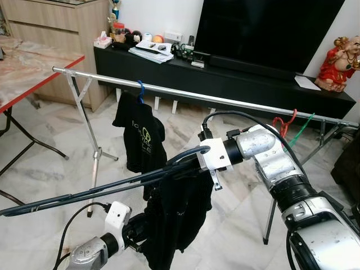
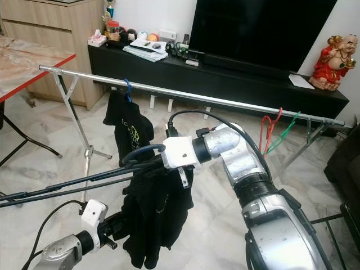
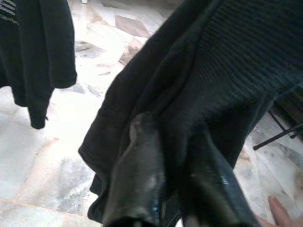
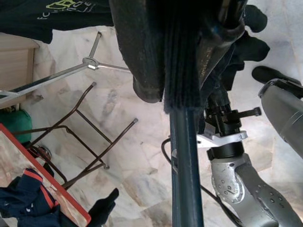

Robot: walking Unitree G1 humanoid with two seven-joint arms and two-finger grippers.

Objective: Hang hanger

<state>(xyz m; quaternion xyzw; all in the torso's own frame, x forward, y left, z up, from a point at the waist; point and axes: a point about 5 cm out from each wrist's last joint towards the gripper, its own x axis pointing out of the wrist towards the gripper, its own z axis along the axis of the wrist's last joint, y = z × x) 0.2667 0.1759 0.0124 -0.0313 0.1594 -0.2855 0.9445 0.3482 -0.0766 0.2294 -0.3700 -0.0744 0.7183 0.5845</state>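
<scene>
Black garment on a dark blue hanger, held by 2 grippers below a silver clothes rail.

Right gripper: its 2 black fingers are clamped on the dark blue plastic hanger, whose long bar runs out toward the robot's left and is cut off at the frame edge. Left gripper: fingers pinched into the folds of the black knitted garment draped from that hanger; fingertips buried in cloth. Behind, the long silver metal clothes rail carries a black T-shirt with green and white print, lettering unreadable, on a blue hook, plus a red wire hanger and a green wire hanger. A fingertip shows at the left wrist view's corner.
</scene>
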